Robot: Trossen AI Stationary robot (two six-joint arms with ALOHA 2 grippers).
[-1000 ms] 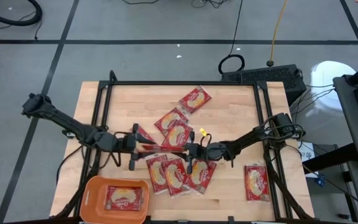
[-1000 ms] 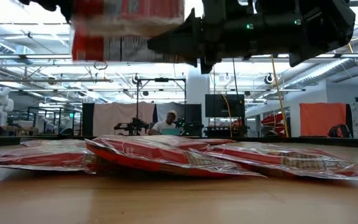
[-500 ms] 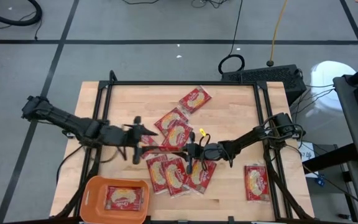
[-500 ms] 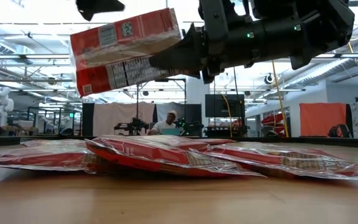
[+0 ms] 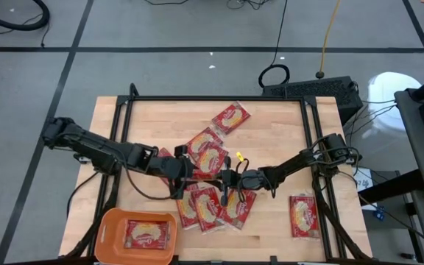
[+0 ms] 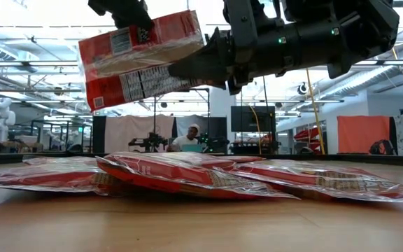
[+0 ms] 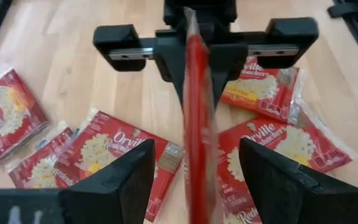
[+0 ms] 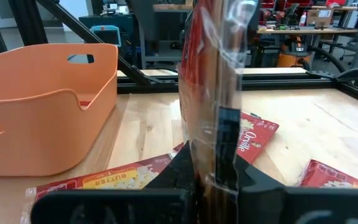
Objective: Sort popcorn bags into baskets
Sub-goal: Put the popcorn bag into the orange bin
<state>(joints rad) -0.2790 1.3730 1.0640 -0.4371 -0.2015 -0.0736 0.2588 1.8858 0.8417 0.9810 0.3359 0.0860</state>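
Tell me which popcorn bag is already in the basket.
The lone popcorn bag lying flat inside the orange basket at the table's near-left corner. All the others lie on the bare wood or hang in the right hand.

Right dark two-finger gripper (image 5: 225,179) sits mid-table, raised above the surface, fingers clamped tight on a flat red plastic popcorn packet (image 6: 140,59). Left dark two-finger gripper (image 5: 185,163) faces it, fingers (image 7: 114,180) spread wide either side of that packet, not touching.
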